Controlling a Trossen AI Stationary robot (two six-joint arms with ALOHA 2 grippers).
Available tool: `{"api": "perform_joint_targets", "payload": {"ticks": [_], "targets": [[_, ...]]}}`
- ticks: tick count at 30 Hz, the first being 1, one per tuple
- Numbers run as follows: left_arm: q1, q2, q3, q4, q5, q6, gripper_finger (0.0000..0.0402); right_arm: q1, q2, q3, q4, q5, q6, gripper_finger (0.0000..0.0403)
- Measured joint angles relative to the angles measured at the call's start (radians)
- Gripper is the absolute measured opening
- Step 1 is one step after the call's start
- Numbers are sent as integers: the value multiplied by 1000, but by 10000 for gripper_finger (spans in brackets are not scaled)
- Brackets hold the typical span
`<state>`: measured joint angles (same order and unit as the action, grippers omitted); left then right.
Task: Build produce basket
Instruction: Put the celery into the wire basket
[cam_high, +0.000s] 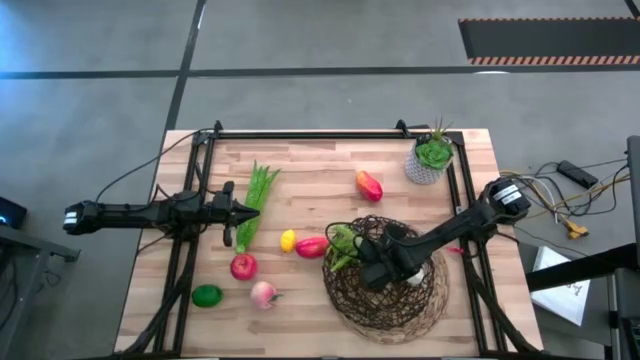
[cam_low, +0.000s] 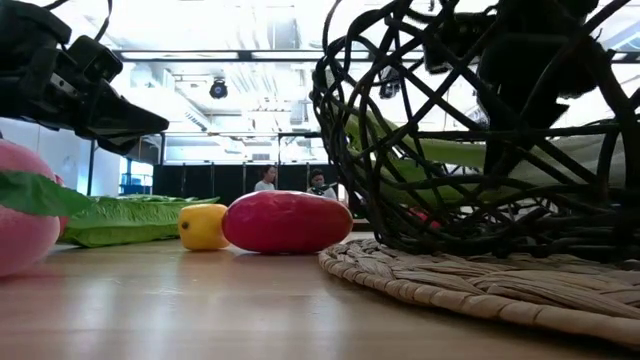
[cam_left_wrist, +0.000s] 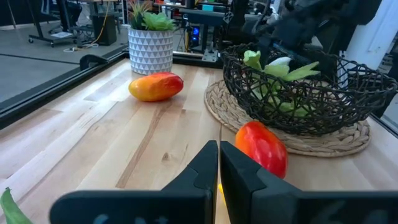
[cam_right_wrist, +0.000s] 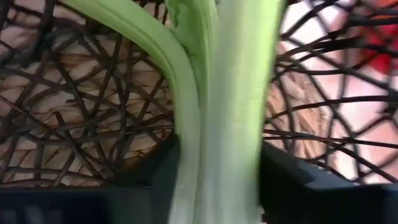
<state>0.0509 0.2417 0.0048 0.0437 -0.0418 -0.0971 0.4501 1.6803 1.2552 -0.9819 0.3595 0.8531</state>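
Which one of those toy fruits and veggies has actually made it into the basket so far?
Only the white-stalked leafy green: it lies inside the basket, gripped by the right gripper. All the other produce lies on the table.

Bright, even ceiling light fills the room, glaring white behind the basket (cam_low: 480, 150) seen from table height. Shadows on the table (cam_high: 300, 160) are soft. Close up, the leafy green (cam_right_wrist: 217, 112) smears into blur.
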Motion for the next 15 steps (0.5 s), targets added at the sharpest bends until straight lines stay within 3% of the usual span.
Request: {"api": "perform_joint_targets", "payload": {"ticks": [5,9,15], "targets": [[0,0,0,0,0,0,0,30,-83,-1,-8,33,51,32],[0,0,0,0,0,0,0,86,-176,-1,-12,138,119,27],[0,0,0,0,0,0,0,205,-296,-1,-9,467,228,29]]}}
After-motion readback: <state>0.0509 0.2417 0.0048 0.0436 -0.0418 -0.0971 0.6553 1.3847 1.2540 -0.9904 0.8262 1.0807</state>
